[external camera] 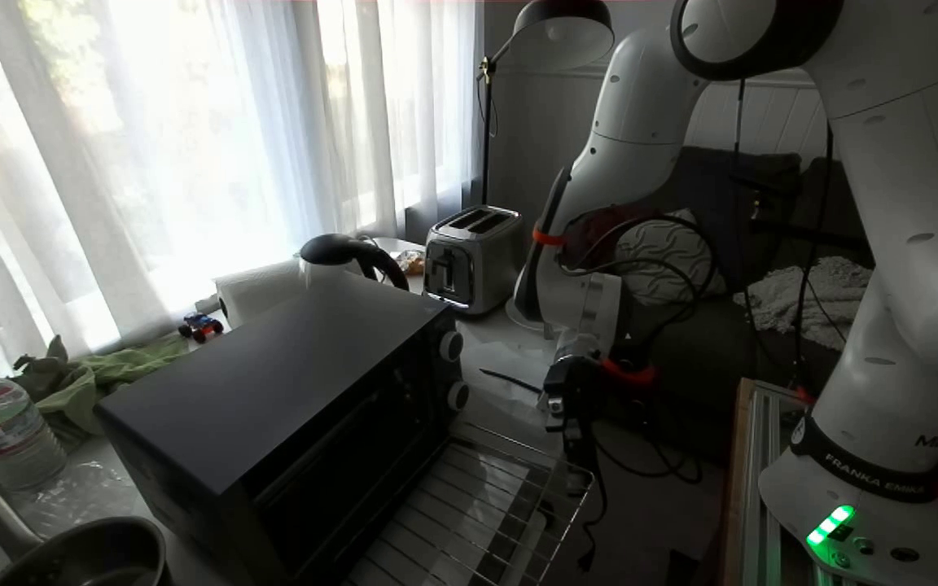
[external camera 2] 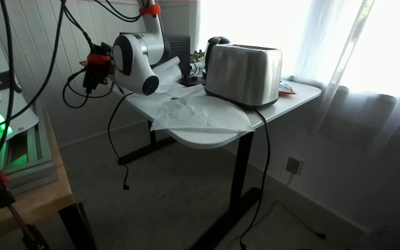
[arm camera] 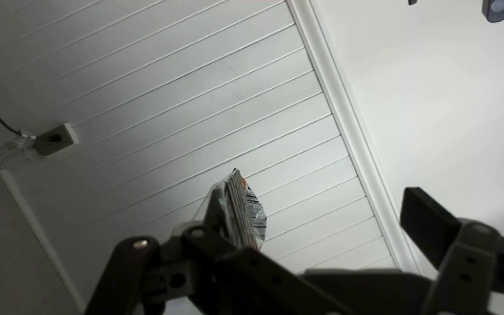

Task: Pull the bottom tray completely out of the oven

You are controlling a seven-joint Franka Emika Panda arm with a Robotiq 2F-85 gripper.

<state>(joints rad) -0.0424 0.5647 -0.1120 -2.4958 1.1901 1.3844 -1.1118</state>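
A: How is the bottom tray (external camera: 485,500) oriented?

B: It extends before the open front of the oven (external camera: 290,366), long axis parallel to that front, bars pointing outward.

A: And the arm (external camera: 640,122)?

B: Arched over, then descending; the gripper (arm camera: 315,208), fingers (arm camera: 429,223) spread apart, stands near the bottom tray's outer corner, contact indeterminable.

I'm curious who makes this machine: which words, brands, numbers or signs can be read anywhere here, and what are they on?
"FRANKA EMIKA": black band around the robot's base; cut to "EMIKA" in an exterior view.
"ML": white housing just above that band, possibly continuing around the curve.
Bottle label: too small to read.
Plastic wrapper, wrist view: print too small to read.
Orange packet: any print too small.
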